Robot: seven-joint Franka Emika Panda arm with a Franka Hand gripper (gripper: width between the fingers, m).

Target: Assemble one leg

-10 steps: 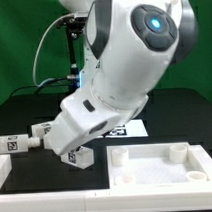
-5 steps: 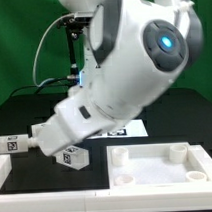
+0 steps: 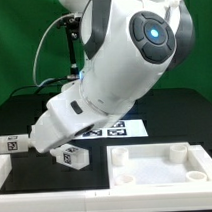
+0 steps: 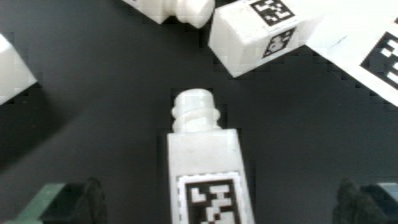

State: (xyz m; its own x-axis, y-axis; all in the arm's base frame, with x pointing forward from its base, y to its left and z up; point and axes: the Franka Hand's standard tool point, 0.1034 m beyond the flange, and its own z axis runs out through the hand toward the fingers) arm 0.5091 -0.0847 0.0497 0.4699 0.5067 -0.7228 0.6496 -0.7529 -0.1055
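One leg (image 4: 208, 150) centred inside hand (image 4: 217, 203) — jaws spread wide, seemingly not touching it.

A: How's the light?
B: Bright and even. The arm (image 3: 118, 78) has a white shell that is brightest on top, nearly washed out, and greyer beneath. Shadows vanish into the black tabletop (image 3: 184, 106).
A: Sharp?
B: The exterior view is coarse and grainy. In the wrist view the leg (image 4: 205, 150) looks soft close up, and the claw (image 4: 217, 200) shows only dim, blurred fingertips (image 4: 68, 200) at the picture's edge.

Black table (image 3: 24, 113): legs (image 3: 11, 144), white tray (image 3: 147, 173), marker board (image 3: 123, 125)
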